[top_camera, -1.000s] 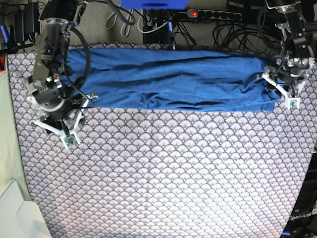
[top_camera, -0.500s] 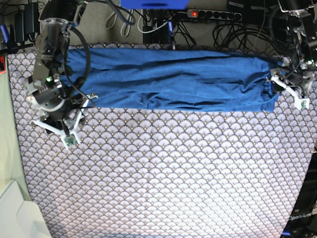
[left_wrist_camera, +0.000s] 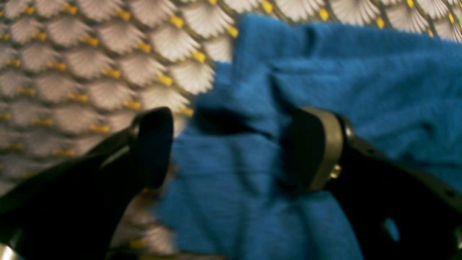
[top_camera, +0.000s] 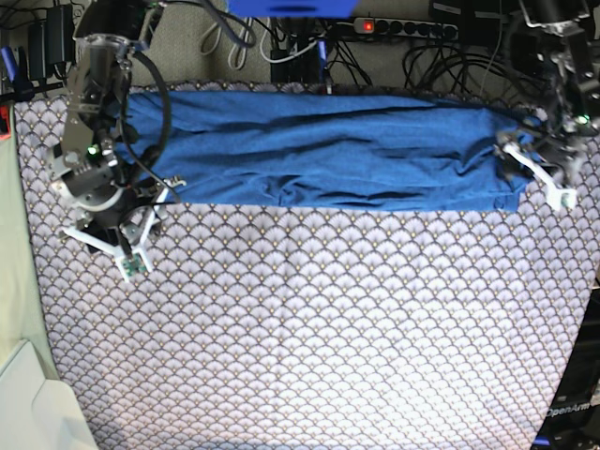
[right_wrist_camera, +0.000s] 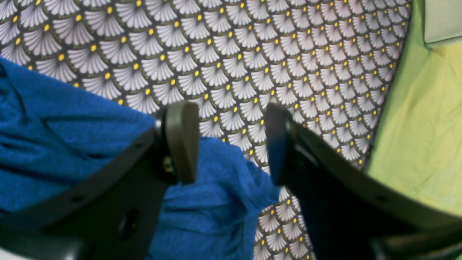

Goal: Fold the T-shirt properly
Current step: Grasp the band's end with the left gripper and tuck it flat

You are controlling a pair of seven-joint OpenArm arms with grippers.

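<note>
T-shirt [top_camera: 319,150] position, base view: the blue garment lies as a long horizontal band across the far part of the tablecloth [top_camera: 319,319], reaching from near one side edge to near the other. Its upper face shows long creases. The near half of the cloth carries nothing. The right gripper [top_camera: 127,239] stands just beside the shirt's end at the view's left, jaws spread. The left gripper [top_camera: 539,173] sits at the opposite end, by the side edge at the view's right, its white fingers over the shirt's end.

Left wrist view (blurred): the left gripper [left_wrist_camera: 231,148] has its jaws released and well apart. Bunched blue fabric of the T-shirt [left_wrist_camera: 361,79] lies between and beyond them. One finger [left_wrist_camera: 317,144] stands over the fabric; the other finger [left_wrist_camera: 153,144] stands over the scallop-patterned tablecloth [left_wrist_camera: 90,65]. Nothing is clamped. Contact with the fabric cannot be determined.

Right wrist view: the right gripper [right_wrist_camera: 231,144] has its jaws released, with patterned tablecloth [right_wrist_camera: 252,54] visible in the gap. A rumpled end of the T-shirt [right_wrist_camera: 54,119] lies under and beside one finger [right_wrist_camera: 182,141]. No fabric is gripped. A pale green surface [right_wrist_camera: 426,126] borders the cloth's side edge.
</note>
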